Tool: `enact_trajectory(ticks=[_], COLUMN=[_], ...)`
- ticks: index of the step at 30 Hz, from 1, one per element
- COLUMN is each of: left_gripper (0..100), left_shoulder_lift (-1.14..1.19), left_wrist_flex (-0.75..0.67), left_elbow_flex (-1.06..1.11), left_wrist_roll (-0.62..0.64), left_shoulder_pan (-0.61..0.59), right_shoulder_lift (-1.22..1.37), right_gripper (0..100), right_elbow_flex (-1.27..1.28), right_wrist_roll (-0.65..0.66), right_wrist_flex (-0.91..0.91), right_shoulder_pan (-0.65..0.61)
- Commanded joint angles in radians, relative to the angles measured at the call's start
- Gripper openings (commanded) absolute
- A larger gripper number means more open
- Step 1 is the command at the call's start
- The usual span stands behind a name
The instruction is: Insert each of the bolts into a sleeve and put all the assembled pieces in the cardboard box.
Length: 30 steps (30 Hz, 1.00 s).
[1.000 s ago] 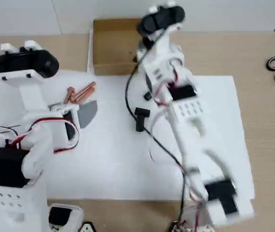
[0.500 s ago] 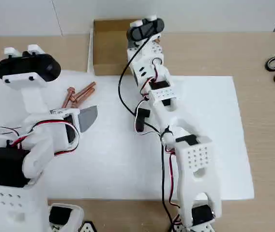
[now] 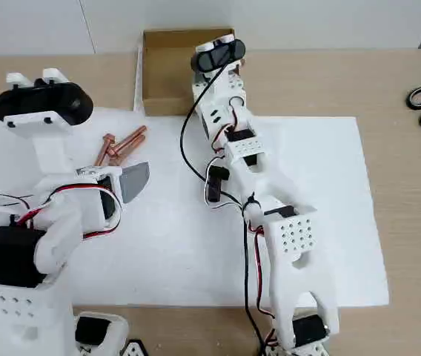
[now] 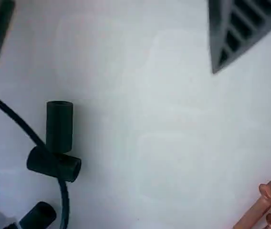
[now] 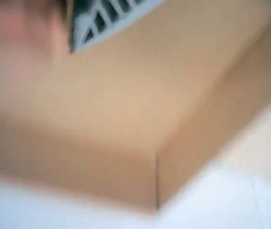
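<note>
High view: right arm [image 3: 234, 144] reaches to the cardboard box [image 3: 167, 70]; copper bolts [image 3: 121, 142] lie on the white sheet [image 3: 322, 185] beside the left gripper [image 3: 125, 180]
Left wrist view: jaws spread, nothing held; black sleeves [image 4: 59, 126] near
Right wrist view: right gripper [image 5: 78, 28] over box corner, grip unreadable
Bolts likely stiff, light, roll-prone; pinch mid-shank
</note>
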Motion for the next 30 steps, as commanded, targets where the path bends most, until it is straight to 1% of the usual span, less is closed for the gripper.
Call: enact_trajectory(ticks=[1, 7, 10, 13, 18, 22, 25, 30], left_gripper=[27, 27, 27, 27, 27, 27, 27, 27], left_shoulder_lift=[-0.014, -0.014, -0.014, -0.014, -0.014, -0.014, -0.014, -0.014], left_wrist_flex=[0.000, 0.000, 0.000, 0.002, 0.002, 0.002, 0.002, 0.003], left_elbow_flex=[-0.038, -0.038, -0.038, -0.038, -0.038, -0.038, -0.038, -0.038], left_wrist_roll=[-0.003, -0.003, -0.003, -0.003, -0.003, -0.003, -0.003, -0.002], left_shoulder_pan=[-0.008, -0.008, -0.006, -0.002, -0.002, 0.000, 0.000, 0.000], right_shoulder_lift=[-0.033, -0.053, -0.145, -0.283, -0.513, -0.653, -0.727, -0.794], right_gripper=[16.9, 16.9, 16.9, 16.9, 16.9, 16.9, 16.9, 16.9], right_elbow_flex=[-0.051, -0.051, -0.051, -0.051, -0.049, -0.049, -0.049, -0.046], right_wrist_roll=[0.008, 0.012, 0.009, 0.008, 0.006, 0.006, 0.006, 0.005], right_wrist_flex=[-0.021, -0.019, 0.085, 0.278, 0.725, 1.018, 1.196, 1.461], right_shoulder_pan=[-0.005, 0.001, 0.015, 0.021, 0.013, -0.004, -0.012, -0.061])
